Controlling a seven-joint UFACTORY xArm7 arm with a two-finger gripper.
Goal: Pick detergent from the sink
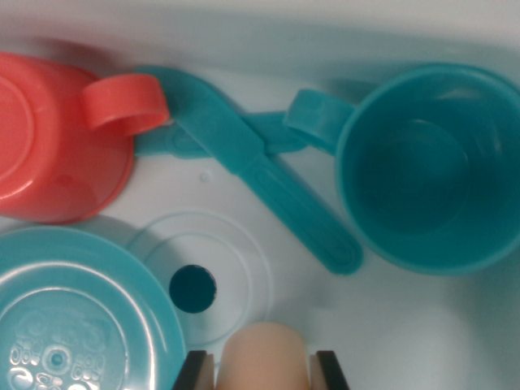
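Peach plastic, a rounded bottle top [264,356], sits between the two dark fingers of the pincer [264,370] at the bottom edge; this is likely the detergent, clasped there for lifting out of the white sink [406,325]. Beyond the drain hole [192,288], a teal cup [426,171] stands upright and empty near the sink's far wall. A red cup [57,138] lies upside down at the far left corner. Teal cutlery [252,171] lies crossed between them, and a teal plate [73,317] rests face down.

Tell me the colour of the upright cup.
Teal, clearest in the wrist view: cup.
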